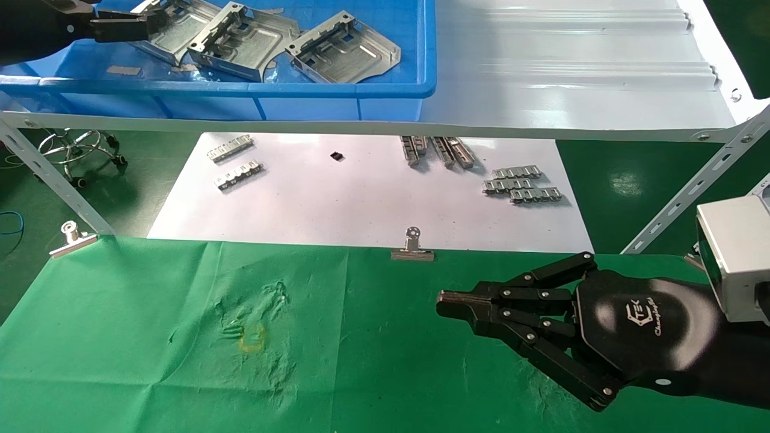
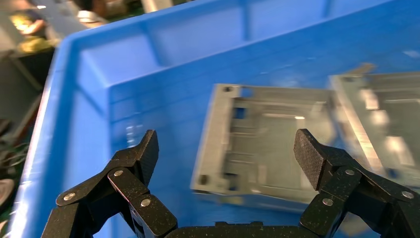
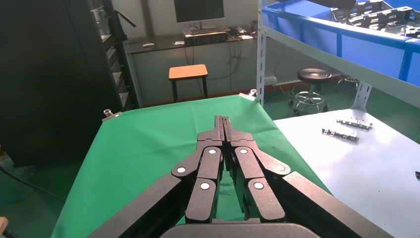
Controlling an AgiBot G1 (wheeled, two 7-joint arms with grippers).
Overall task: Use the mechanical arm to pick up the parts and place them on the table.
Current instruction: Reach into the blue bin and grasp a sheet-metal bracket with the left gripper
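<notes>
Three silvery stamped plates lie in the blue bin: one at the left (image 1: 174, 33), one in the middle (image 1: 243, 42), one at the right (image 1: 343, 51). My left gripper (image 1: 153, 24) reaches into the bin at the left plate. In the left wrist view it (image 2: 228, 148) is open, its fingers apart on either side of that plate (image 2: 262, 144), with another plate (image 2: 381, 124) beside it. I cannot tell whether it touches the plate. My right gripper (image 1: 448, 304) is shut and empty, high over the green cloth table (image 1: 150, 337); it also shows in the right wrist view (image 3: 224, 121).
The blue bin (image 1: 337, 90) stands on a pale grey ribbed shelf (image 1: 571, 72) with slanted struts (image 1: 692, 186). Below lies a white paper sheet (image 1: 361, 204) with toothed metal strips (image 1: 522, 186). Binder clips (image 1: 412, 248) hold the cloth's far edge.
</notes>
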